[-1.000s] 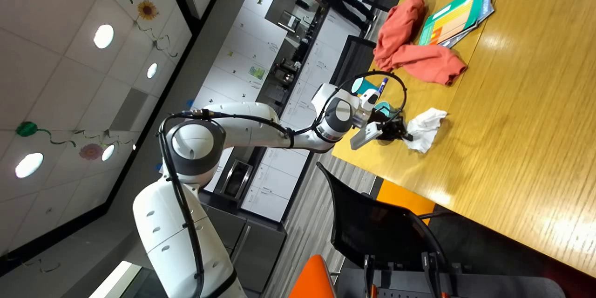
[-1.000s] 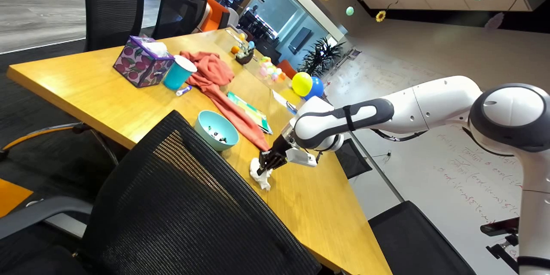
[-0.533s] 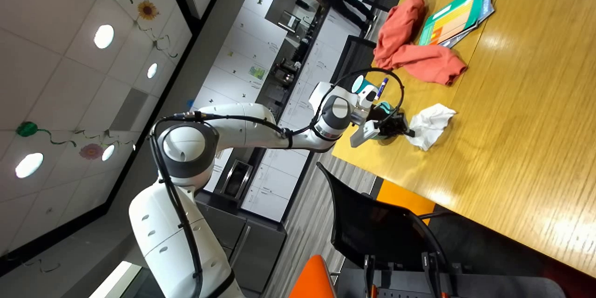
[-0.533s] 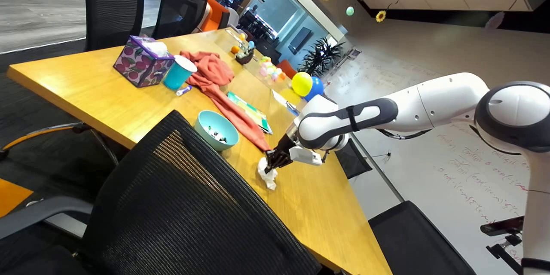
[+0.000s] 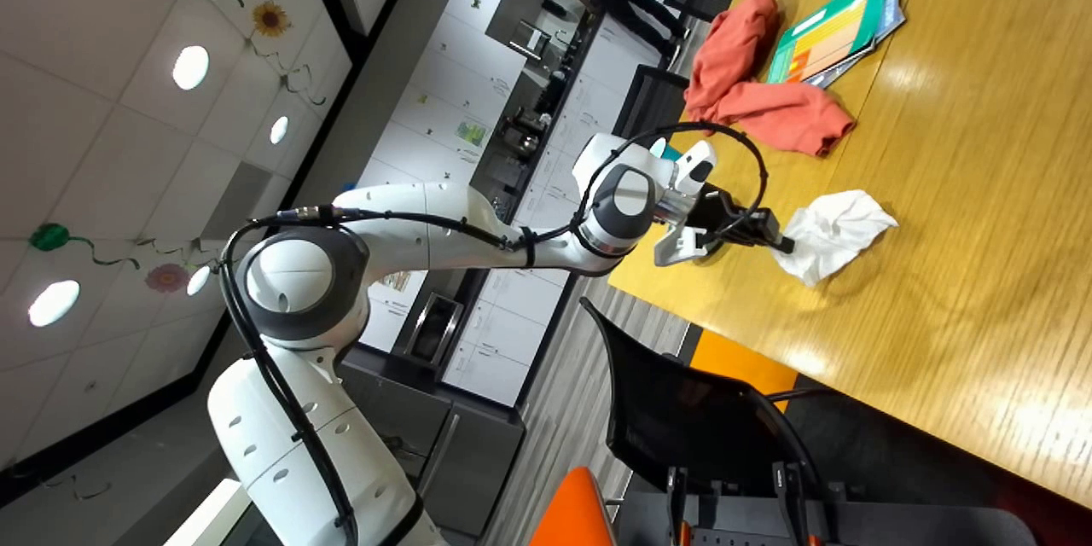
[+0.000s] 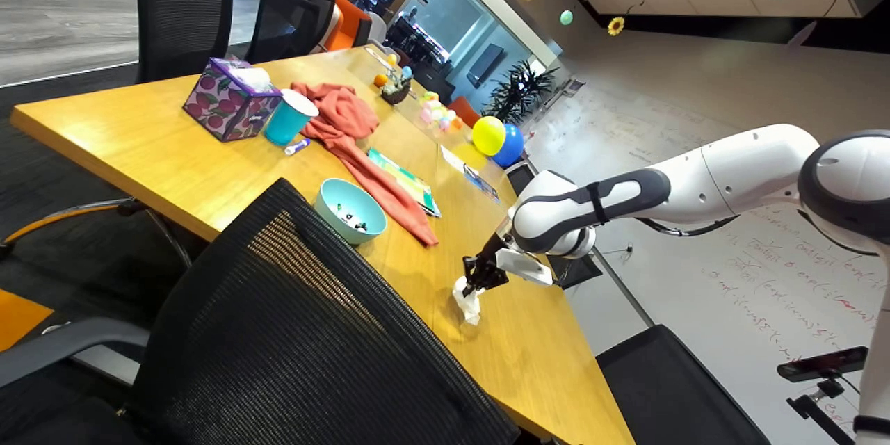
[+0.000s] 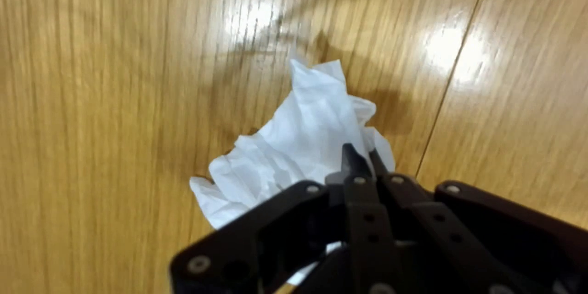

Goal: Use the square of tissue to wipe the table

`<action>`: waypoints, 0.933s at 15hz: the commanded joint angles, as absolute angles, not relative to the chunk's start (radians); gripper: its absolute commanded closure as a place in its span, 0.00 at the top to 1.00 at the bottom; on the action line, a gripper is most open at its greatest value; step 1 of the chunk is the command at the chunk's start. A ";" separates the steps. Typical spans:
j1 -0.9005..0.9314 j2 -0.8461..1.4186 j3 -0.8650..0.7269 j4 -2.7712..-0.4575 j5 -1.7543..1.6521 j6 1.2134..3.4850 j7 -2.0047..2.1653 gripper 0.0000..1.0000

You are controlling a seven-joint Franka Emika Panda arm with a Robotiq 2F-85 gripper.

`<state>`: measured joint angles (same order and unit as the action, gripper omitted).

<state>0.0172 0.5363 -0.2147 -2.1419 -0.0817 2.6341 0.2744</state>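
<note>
The square of tissue [image 5: 832, 235] is white and crumpled. It also shows in an exterior view [image 6: 466, 306] and in the wrist view [image 7: 317, 124], spread below and ahead of the fingers. My gripper [image 7: 366, 161] is shut with a fold of the tissue pinched between its fingertips. In both exterior views the gripper [image 5: 783, 244] [image 6: 474, 284] points down just over the tabletop. The table [image 5: 964, 290] is yellowish-tan wood. The tissue appears to touch it or lie just above it; its near part is hidden by the fingers in the wrist view.
A red-orange cloth [image 5: 785, 113] and booklets [image 5: 840, 21] lie on the table. A teal bowl [image 6: 350, 212], a blue cup [image 6: 288, 122], a marker [image 6: 297, 147] and a tissue box [image 6: 226, 101] stand toward one end. Black chairs [image 6: 278, 334] [image 5: 695, 409] line the table edges.
My gripper has moved to the right in both exterior views, carrying the tissue along the table, farther from the teal bowl and the red-orange cloth. The other objects have not moved.
</note>
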 commanded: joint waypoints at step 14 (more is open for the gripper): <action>-0.098 0.687 -0.134 -2.070 0.045 2.691 0.211 0.00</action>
<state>-0.0578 0.6521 -0.1645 -2.1184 0.0023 2.7201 0.2564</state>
